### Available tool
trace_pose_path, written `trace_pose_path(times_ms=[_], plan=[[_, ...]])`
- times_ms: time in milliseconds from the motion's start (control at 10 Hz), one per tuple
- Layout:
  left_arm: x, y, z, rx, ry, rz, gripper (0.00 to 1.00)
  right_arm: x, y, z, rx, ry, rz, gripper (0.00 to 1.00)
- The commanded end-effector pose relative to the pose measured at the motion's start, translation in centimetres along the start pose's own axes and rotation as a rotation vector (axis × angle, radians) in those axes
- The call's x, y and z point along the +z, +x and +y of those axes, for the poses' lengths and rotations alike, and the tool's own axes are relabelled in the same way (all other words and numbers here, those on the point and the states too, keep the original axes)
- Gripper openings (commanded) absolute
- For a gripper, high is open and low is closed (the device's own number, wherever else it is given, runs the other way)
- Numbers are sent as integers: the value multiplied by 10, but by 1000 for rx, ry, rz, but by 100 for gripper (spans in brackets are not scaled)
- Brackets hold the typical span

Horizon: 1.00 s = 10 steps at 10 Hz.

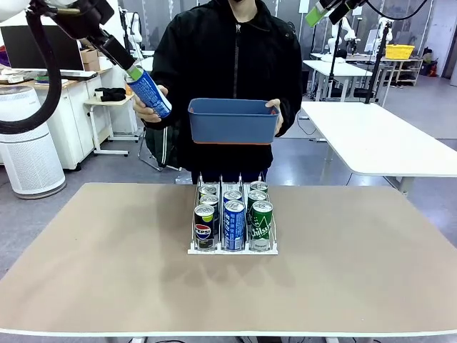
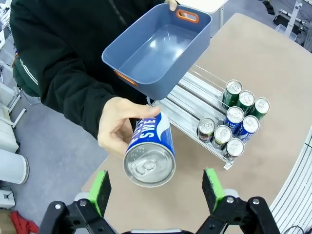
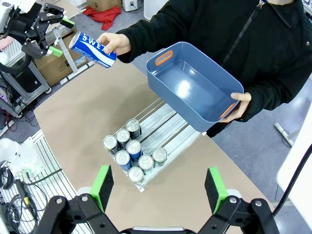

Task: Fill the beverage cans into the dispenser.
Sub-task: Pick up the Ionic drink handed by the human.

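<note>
Nearest my front camera is the bare front edge of the desk [image 1: 86,286]; on it, midway between the left and right edges, the white dispenser [image 1: 233,249] stands with its low lip toward me. I count eight cans in it, in three lanes. Going left to right: the left lane holds three, headed by a black Pepsi can [image 1: 204,226]; the middle lane holds two, headed by a blue can [image 1: 234,225]; the right lane holds three, headed by a green can [image 1: 261,225]. All stand upright, packed against the front lip, and the rear of each lane is bare rail.

A ninth can, the blue-and-white one [image 1: 150,93], is off the desk, up at the left beyond the far edge. The person's hand [image 2: 117,127] grips its far end and points its silver top at my left gripper [image 2: 155,187]. In the left wrist view the can lies between the two green pads, which stand spread wide, clear of it on both sides (from the front it looks touching, but the wrist view shows daylight). So the left gripper is released, grasping nothing.

Moving right, the person's other hand [image 1: 274,108] holds an empty blue tub [image 1: 234,120] in the air above the far edge, behind the dispenser.

My right gripper [image 3: 160,187] hangs high over the desk, fingers spread apart with nothing between them, the dispenser well below it.
</note>
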<state>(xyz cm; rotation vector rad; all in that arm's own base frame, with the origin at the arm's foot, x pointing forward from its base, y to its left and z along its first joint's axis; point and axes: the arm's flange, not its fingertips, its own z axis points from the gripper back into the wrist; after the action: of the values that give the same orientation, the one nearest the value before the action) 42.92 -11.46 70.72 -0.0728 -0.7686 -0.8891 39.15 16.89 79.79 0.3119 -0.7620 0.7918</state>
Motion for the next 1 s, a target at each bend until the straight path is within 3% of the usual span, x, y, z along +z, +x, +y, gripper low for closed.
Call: trace_pose_path(times_ms=[0,900], plan=[[-8,-2,8,-30,-34,-32,100,1,0,0,0,-1,-1,100],[-42,-3,20,-7,-52,-66,100,1,0,0,0,-1,-1,100]])
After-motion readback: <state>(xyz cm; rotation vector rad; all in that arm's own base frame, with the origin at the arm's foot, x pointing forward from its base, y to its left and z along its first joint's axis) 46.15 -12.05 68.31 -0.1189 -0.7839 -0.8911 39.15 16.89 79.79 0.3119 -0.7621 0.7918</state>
